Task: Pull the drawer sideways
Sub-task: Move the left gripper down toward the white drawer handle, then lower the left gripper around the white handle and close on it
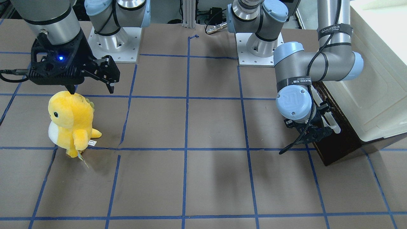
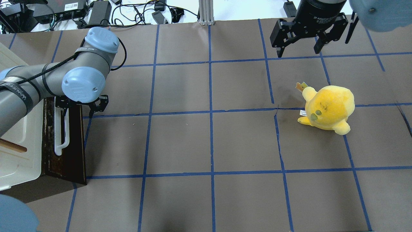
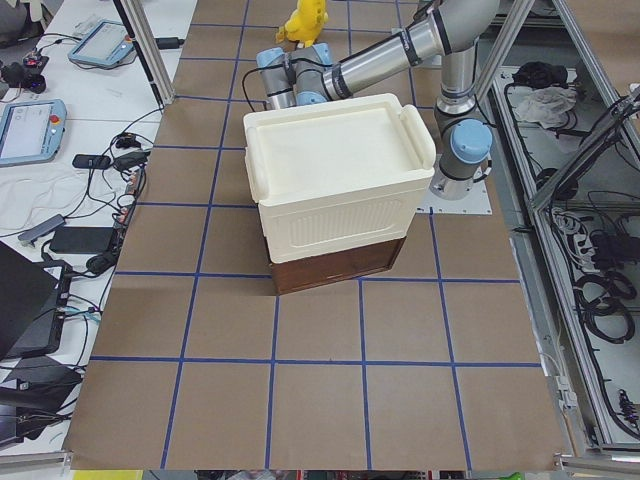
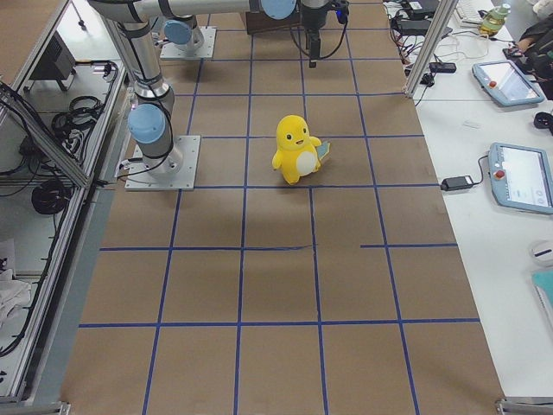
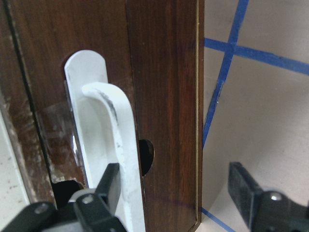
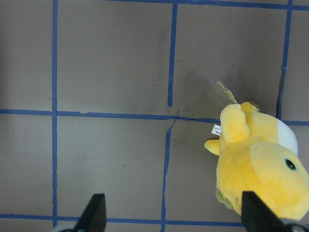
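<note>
The drawer (image 2: 69, 151) has a dark brown front and a long white bar handle (image 2: 61, 130). It sits at the bottom of a cream-white cabinet (image 2: 16, 151) at the table's left end. It also shows in the front view (image 1: 341, 140) and the left side view (image 3: 335, 262). My left gripper (image 2: 80, 109) is open at the handle's far end. In the left wrist view the handle (image 5: 108, 130) lies just inside one finger (image 5: 104, 191). The other finger (image 5: 251, 193) stands past the front's edge. My right gripper (image 2: 299, 48) is open and empty, raised above the table.
A yellow plush toy (image 2: 328, 108) stands on the brown table with blue tape lines, below my right gripper (image 1: 92, 89), and shows in the right wrist view (image 6: 260, 164). The arm bases (image 1: 114, 41) stand at the robot's edge. Cables lie beyond the far edge (image 2: 128, 13).
</note>
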`<state>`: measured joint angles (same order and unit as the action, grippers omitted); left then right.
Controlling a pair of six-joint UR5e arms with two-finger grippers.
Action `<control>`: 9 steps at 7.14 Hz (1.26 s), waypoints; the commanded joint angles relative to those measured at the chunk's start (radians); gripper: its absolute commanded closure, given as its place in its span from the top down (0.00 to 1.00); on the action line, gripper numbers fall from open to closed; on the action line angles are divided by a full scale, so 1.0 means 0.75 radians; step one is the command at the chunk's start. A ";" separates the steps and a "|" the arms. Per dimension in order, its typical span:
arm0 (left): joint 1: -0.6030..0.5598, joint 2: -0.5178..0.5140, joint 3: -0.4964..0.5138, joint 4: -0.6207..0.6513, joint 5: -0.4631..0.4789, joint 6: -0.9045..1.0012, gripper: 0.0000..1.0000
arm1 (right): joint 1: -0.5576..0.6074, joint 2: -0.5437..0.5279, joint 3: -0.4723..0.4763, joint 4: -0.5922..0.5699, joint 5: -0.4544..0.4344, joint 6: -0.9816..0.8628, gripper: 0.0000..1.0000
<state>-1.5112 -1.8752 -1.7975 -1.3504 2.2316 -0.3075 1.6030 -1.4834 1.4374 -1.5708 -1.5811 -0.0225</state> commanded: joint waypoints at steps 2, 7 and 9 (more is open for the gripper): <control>0.002 0.007 -0.003 -0.032 0.023 -0.001 0.82 | 0.000 0.000 0.000 0.000 0.001 0.001 1.00; 0.013 0.009 -0.043 -0.030 0.025 0.005 0.82 | 0.000 0.000 0.000 0.000 0.001 0.001 1.00; 0.015 0.007 -0.048 -0.030 0.025 0.005 0.82 | 0.000 0.000 0.000 0.000 -0.001 0.001 1.00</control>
<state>-1.5017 -1.8686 -1.8315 -1.3729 2.2503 -0.3040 1.6030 -1.4834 1.4374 -1.5708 -1.5804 -0.0215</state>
